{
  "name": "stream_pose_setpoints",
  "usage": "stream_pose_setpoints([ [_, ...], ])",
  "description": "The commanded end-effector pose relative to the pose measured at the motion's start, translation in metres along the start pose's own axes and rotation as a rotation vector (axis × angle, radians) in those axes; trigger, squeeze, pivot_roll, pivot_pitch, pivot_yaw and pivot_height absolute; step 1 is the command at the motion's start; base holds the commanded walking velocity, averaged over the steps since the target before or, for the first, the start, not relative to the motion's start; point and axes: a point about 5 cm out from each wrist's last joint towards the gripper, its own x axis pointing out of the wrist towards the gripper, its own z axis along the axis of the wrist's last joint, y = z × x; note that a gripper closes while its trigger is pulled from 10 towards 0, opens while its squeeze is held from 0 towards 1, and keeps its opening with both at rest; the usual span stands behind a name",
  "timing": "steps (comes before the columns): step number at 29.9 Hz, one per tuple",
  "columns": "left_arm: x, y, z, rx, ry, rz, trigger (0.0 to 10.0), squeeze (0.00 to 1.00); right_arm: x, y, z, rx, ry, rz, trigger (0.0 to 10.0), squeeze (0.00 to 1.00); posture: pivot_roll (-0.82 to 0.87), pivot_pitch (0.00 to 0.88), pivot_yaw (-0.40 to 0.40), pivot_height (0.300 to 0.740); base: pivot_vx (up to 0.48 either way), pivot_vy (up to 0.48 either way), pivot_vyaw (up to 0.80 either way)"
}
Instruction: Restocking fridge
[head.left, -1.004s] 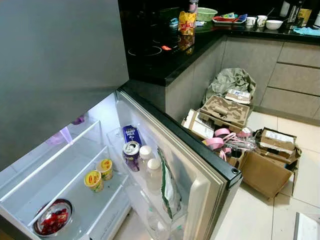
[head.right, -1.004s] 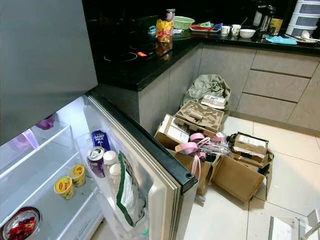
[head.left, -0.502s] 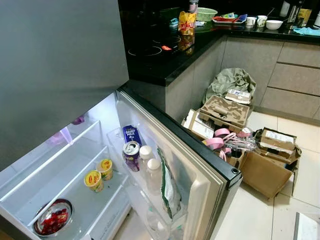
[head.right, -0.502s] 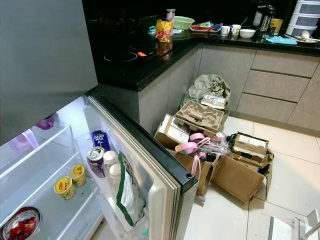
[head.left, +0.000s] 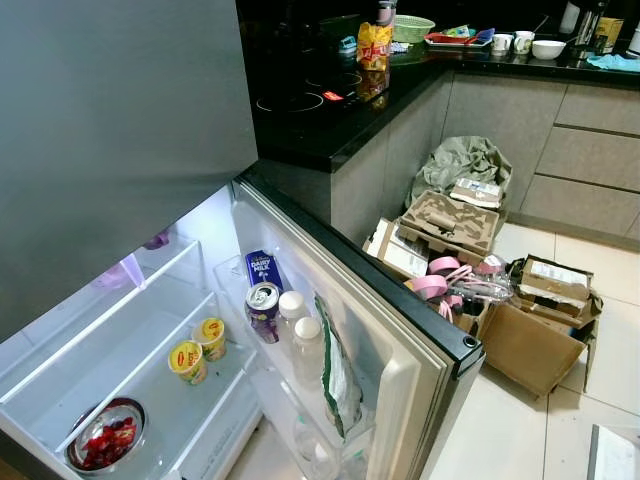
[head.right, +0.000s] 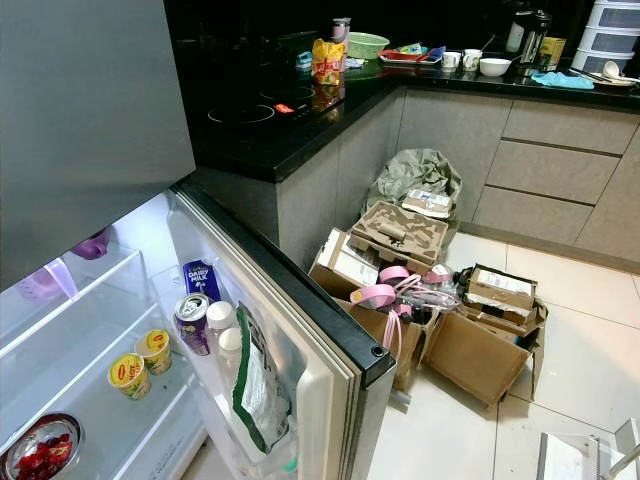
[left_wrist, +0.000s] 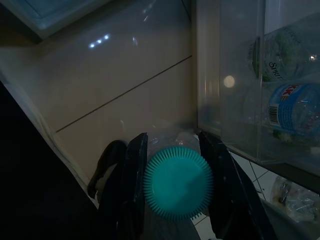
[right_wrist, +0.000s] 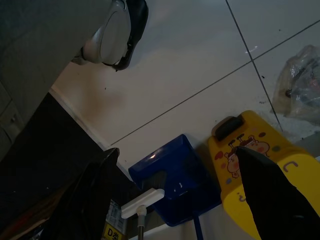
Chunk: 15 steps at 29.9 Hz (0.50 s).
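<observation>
The left gripper (left_wrist: 172, 187), low in the left wrist view, clamps a teal-capped bottle (left_wrist: 177, 182) — carried beside the fridge door's bottle rack (left_wrist: 240, 100) for shelving. The right gripper (right_wrist: 175, 195) hangs idle over floor tiles, fingers spread wide and empty — the fridge (head.left: 200, 330) at lower left stands open, ready.

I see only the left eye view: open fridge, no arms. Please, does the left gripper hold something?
Observer: Yes. In the left wrist view the left gripper is shut on a bottle with a teal cap, its fingers on both sides of it.
Operator: And where is it, relative to the fridge?
Observer: Low, above the floor tiles, beside a clear door bin that holds water bottles.
Operator: And the right gripper?
Observer: The right gripper is open and empty, over the floor, with a blue dustpan and a yellow box-like thing below.
</observation>
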Motion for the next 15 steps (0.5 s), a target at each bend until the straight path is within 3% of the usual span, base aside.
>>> stream_pose_setpoints([
  [1, -0.002, 0.002, -0.012, 0.008, 0.048, 0.016, 10.0, 0.00, 0.001, 0.003, 0.001, 0.017, -0.015, 0.011, 10.0, 0.00, -0.09, 0.000, 0.002, 0.740, 0.000, 0.000, 0.00],
  [15, -0.006, 0.018, -0.003, 0.014, 0.038, 0.033, 10.0, 0.00, 0.001, 0.004, 0.000, 0.007, -0.013, 0.015, 10.0, 0.00, -0.09, 0.000, 0.002, 0.740, 0.000, 0.000, 0.00],
])
